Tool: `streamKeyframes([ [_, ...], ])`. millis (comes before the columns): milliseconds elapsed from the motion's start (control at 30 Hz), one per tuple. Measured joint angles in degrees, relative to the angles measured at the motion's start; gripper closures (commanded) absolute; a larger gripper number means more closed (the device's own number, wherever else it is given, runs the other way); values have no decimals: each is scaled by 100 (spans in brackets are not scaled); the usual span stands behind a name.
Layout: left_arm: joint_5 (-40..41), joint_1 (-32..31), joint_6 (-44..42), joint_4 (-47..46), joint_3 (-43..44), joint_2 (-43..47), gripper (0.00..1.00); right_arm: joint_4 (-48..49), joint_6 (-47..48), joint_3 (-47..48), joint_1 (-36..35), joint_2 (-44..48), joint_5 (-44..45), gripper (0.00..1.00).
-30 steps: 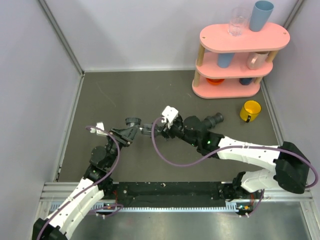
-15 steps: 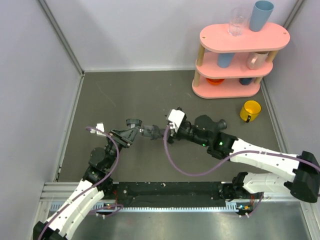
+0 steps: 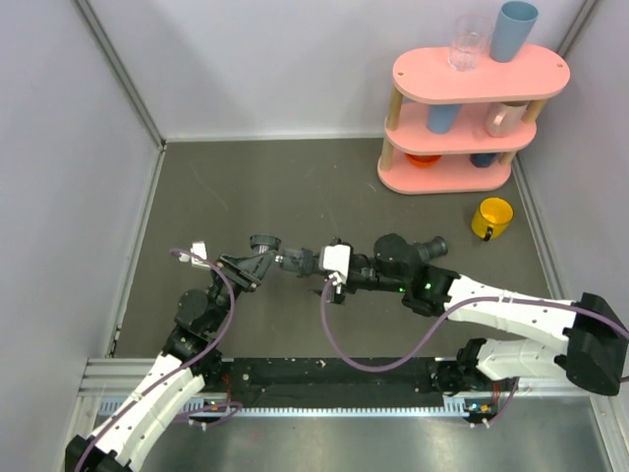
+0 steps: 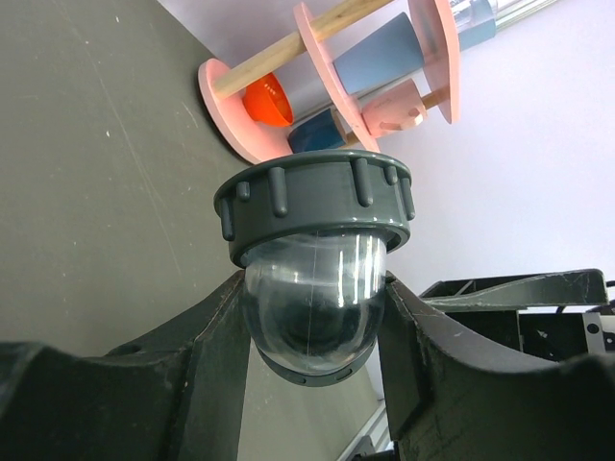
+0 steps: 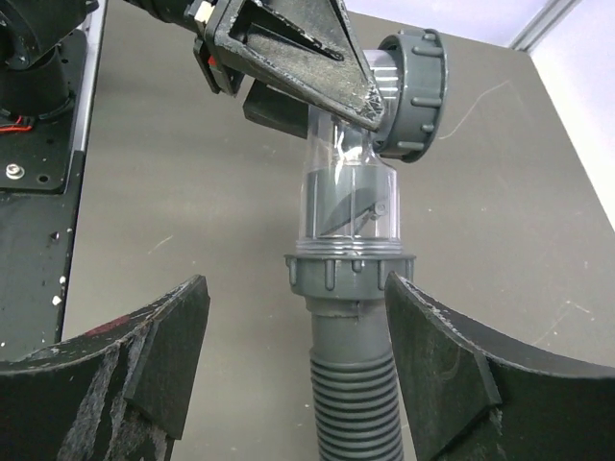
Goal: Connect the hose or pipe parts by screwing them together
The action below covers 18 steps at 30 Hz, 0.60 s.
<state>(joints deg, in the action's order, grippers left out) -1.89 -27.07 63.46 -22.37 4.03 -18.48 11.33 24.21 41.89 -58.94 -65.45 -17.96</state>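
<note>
With my left gripper (image 4: pixel 309 327) clamped on the elbow fitting (image 5: pixel 348 192) above the worktop's (image 3: pixel 295 187) middle, I should centre my right gripper's (image 5: pixel 296 283) wide, untouching jaws on the hose's (image 5: pixel 353 413) ring nut (image 5: pixel 351 274), close squarely, then turn without cross-threading.

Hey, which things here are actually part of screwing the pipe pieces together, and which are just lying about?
Part of the job:
- elbow fitting, held in the left claw
- ribbed hose, inside the open right claw

Just lying about:
- pink rack
- yellow mug
- clear glass
- blue cup
</note>
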Motion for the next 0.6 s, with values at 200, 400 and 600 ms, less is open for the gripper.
streamKeyframes([
  [200,-17,0,2,15,0,2,100,-94,68,195,0,-407,-146,28],
  [400,4,2,-31,114,0,28,100,-155,72,348,0,-669,-168,28],
  [600,157,24,-68,216,0,35,100,-238,72,573,24,-962,-155,28],
])
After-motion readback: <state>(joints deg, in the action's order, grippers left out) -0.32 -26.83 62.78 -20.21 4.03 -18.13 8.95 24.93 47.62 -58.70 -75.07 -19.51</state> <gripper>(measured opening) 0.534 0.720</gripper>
